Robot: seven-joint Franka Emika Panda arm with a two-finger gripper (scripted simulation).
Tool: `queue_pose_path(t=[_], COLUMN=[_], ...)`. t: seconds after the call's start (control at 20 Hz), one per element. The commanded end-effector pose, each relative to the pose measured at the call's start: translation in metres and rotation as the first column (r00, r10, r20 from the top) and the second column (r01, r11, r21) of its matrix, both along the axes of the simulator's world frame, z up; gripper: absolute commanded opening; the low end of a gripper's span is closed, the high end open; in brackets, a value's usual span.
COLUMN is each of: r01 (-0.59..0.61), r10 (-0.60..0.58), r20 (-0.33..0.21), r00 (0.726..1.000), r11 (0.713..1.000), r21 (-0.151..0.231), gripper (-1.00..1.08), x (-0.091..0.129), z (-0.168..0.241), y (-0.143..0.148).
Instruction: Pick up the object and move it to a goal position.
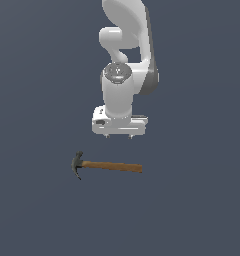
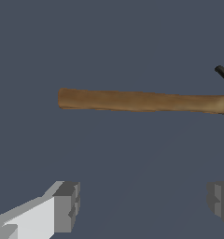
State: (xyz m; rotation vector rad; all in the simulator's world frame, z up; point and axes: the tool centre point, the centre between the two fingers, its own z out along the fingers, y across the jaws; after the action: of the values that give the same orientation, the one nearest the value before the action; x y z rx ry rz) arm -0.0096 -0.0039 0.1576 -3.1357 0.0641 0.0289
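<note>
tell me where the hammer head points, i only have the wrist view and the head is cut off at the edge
Observer: In the exterior view the hammer lies flat, its dark head at the exterior view's left end and the handle running toward the right.
Operator: is the gripper touching it
Observer: No. The gripper hangs above the hammer, apart from it, over the handle's half rather than the head.
Operator: jaws open?
Observer: Yes, the wrist view shows both fingers spread wide with nothing between them.
Operator: anything else around it
Observer: Only the robot arm rising behind the gripper shows in the exterior view.
</note>
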Motion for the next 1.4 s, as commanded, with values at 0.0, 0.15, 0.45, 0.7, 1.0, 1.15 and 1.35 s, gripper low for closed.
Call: queue_pose_path(t=[0.0, 0.15, 0.45, 0.7, 1.0, 1.15, 1.35], r01=[0.000, -0.012, -0.056, -0.060, -0.112, -0.154, -0.227], r10=[0.000, 0.012, 0.056, 0.060, 0.112, 0.154, 0.227], r20=[0.000, 0.002, 0.011, 0.011, 0.009, 0.008, 0.006], r00=[1.000, 1.000, 0.998, 0.998, 0.994, 0.988, 0.974], r11=[1.000, 1.000, 0.998, 0.998, 0.993, 0.988, 0.974], r21=[0.000, -0.004, -0.022, -0.021, -0.023, -0.024, -0.025], gripper=[1.00, 1.00, 1.00, 1.00, 1.00, 1.00, 1.00], x=[0.000, 0.001, 0.004, 0.005, 0.009, 0.012, 0.018], z=[0.000, 0.003, 0.015, 0.014, 0.011, 0.008, 0.003], y=[0.000, 0.002, 0.013, 0.012, 0.010, 0.008, 0.004])
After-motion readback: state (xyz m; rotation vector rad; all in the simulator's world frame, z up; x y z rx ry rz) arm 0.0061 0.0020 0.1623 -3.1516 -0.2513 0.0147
